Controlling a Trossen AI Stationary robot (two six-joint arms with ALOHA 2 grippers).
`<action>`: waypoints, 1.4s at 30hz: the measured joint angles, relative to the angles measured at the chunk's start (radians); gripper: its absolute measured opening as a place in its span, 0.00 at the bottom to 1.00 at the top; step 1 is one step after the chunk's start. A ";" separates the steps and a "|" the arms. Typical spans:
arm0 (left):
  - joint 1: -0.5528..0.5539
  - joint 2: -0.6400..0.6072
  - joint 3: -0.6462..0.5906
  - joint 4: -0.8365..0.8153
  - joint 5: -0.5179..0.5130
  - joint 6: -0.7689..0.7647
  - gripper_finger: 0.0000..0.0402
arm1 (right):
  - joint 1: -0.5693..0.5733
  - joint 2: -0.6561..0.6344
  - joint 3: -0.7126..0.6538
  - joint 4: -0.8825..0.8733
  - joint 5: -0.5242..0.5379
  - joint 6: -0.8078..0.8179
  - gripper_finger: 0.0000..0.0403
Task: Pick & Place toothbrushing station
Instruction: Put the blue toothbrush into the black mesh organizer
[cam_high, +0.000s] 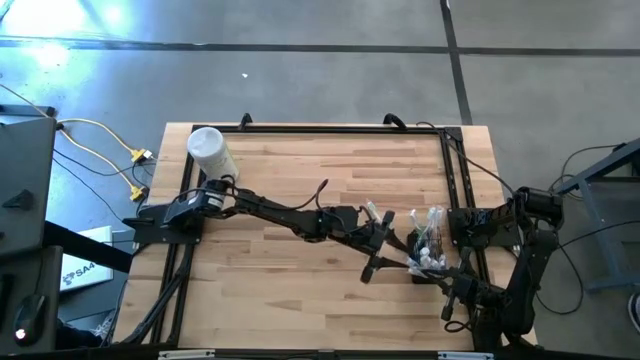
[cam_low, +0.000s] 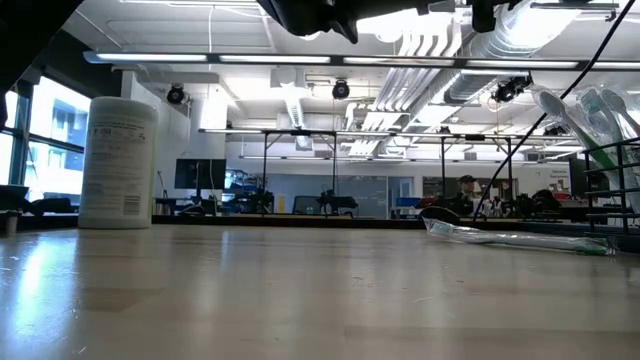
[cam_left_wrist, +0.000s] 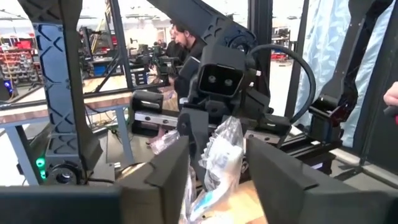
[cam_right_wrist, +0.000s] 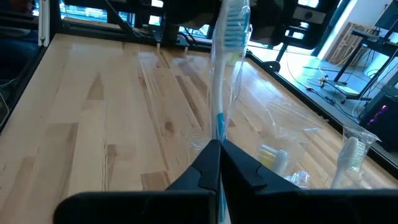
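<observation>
From above, the pale wooden plank surface (cam_high: 300, 190) carries a white cylindrical wipes canister (cam_high: 211, 152) at its far left corner. The left gripper (cam_high: 385, 238) reaches across to the right part of the surface, just beside the small black wire-mesh holder (cam_high: 428, 250), which stands near the right edge with clear-wrapped toothbrushes (cam_high: 430, 228) sticking out of it. The right gripper (cam_high: 455, 285) sits near the front right corner, close to the holder.

At surface height, the canister (cam_low: 117, 162) stands upright on the left. One clear plastic-wrapped toothbrush (cam_low: 515, 238) lies flat on the surface toward the right, and the heads of other brushes (cam_low: 585, 105) lean out of the holder's wire frame (cam_low: 625, 190) at the right edge.

The left wrist camera shows the left gripper's (cam_left_wrist: 217, 171) jaws standing apart on either side of a crinkled clear wrapper holding brushes (cam_left_wrist: 221, 152); whether they touch it cannot be told. The other arm's wrist camera housing (cam_left_wrist: 222, 78) faces it closely, and a person is seated far behind.

The right wrist camera shows the right gripper's (cam_right_wrist: 219, 155) jaws pressed together on a clear-wrapped toothbrush with a blue-and-white head (cam_right_wrist: 229, 37), held upright above the wood. More wrapped brushes (cam_right_wrist: 349, 152) lie nearby.
</observation>
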 joint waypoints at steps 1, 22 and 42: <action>0.000 0.000 0.000 0.001 0.000 0.000 0.38 | 0.000 0.000 0.000 0.000 0.000 0.000 0.01; 0.000 0.000 0.000 -0.035 0.030 0.097 0.02 | -0.004 -0.023 0.000 0.011 -0.007 0.026 0.01; 0.001 0.000 0.174 -0.316 0.082 0.160 0.00 | -0.004 -0.202 0.167 -0.001 0.122 -0.296 0.01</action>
